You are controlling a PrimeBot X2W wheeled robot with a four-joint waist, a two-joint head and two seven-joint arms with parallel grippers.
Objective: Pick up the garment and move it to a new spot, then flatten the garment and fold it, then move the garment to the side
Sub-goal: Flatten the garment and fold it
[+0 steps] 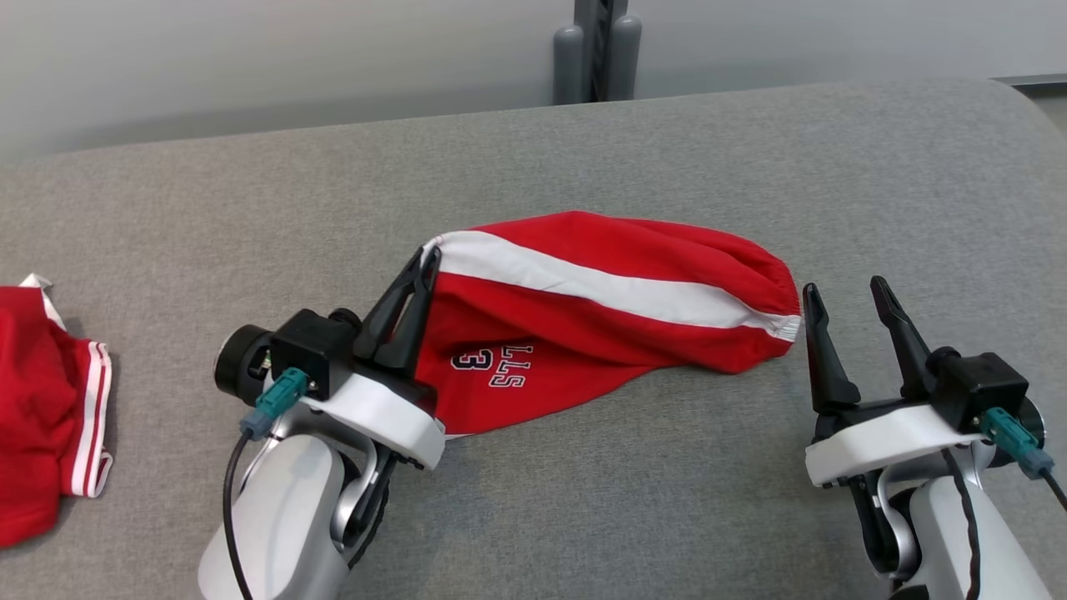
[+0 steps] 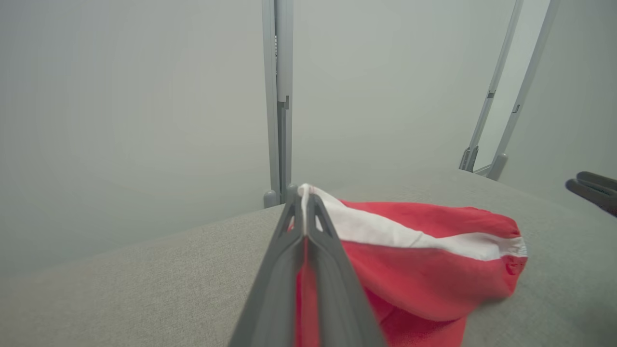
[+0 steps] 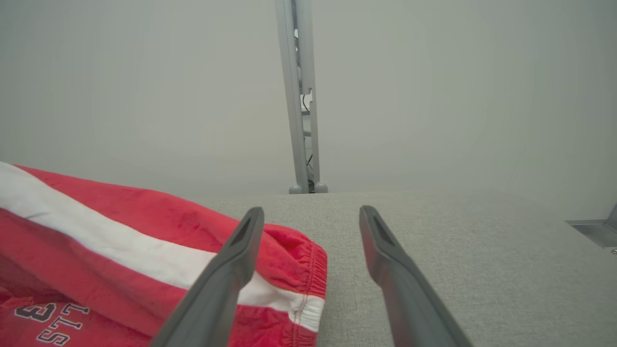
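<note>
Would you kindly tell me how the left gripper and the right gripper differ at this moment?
The left gripper is shut, pinching the white-striped corner of the red garment; the right gripper is open and holds nothing. The left gripper is at the garment's left end; the right gripper stands beside its gathered right end. Both are dark and long-fingered, over the grey surface.

A broad table covered in grey woven fabric (image 1: 667, 150) has a rounded far right corner. Behind its far edge rises a plain pale grey wall (image 1: 250, 58). Just past that edge, about midway along, stands an upright grey metal post with two rounded feet (image 1: 597, 50). Soft, even light falls on the table.
</note>
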